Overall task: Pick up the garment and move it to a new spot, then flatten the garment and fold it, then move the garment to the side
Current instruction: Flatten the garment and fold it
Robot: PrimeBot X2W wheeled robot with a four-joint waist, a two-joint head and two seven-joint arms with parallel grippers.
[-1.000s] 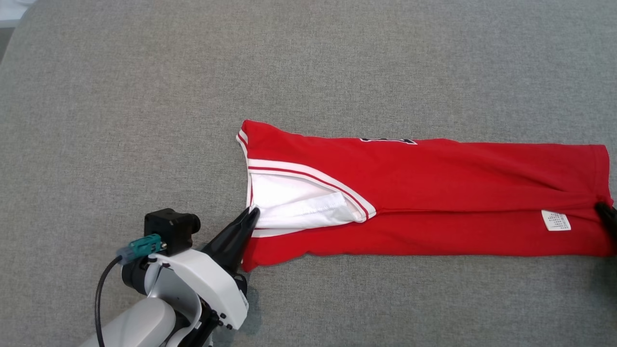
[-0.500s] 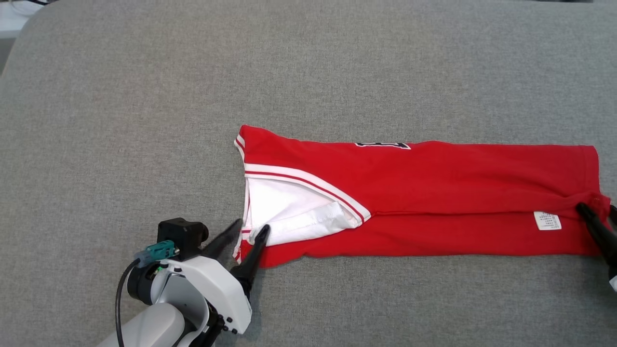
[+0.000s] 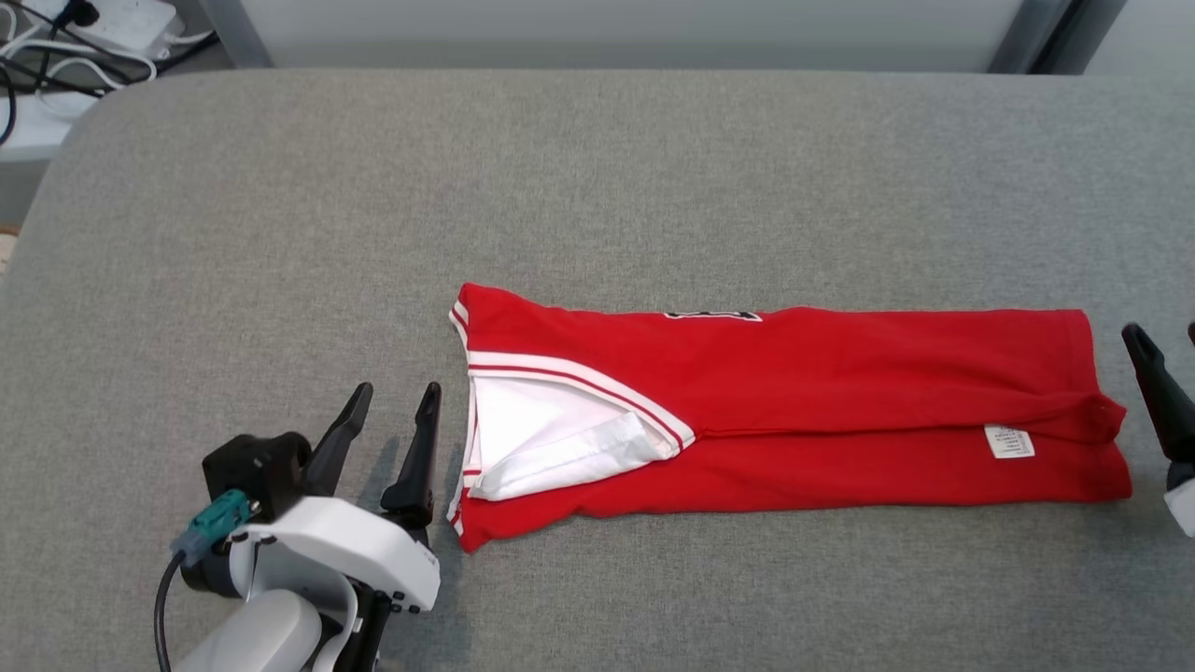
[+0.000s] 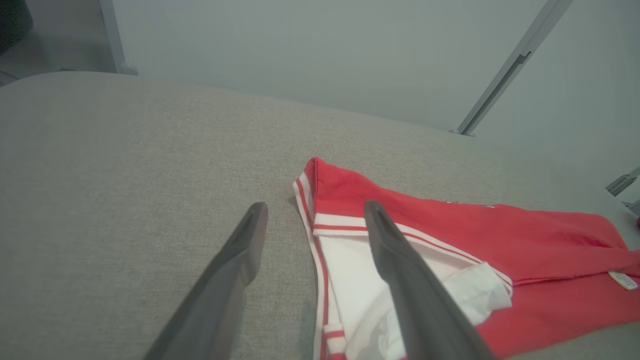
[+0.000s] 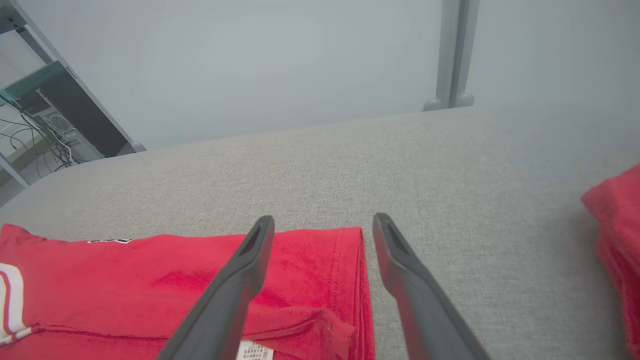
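At the far left, cables (image 3: 56, 47) lie beyond the corner of the grey padded table (image 3: 597, 187), cut off by the frame edge. The left gripper (image 3: 398, 390) hovers above the table just beside the garment's collar end, its fingers spread apart and holding nothing. In the left wrist view the right-hand finger (image 4: 400, 260) covers part of the white inner panel.

The red garment (image 3: 840, 392) lies flat at the middle of the table, folded into a long band with white striped trim. A black print (image 3: 712, 315) at its far fold is mostly tucked under and unreadable, as is the small label (image 3: 1009, 441).

The right gripper (image 3: 1164, 334) sits just past the hem, partly cut off; the right wrist view shows its fingers (image 5: 250, 260) apart and empty. Another red cloth (image 5: 617, 225) is cropped at that view's edge.
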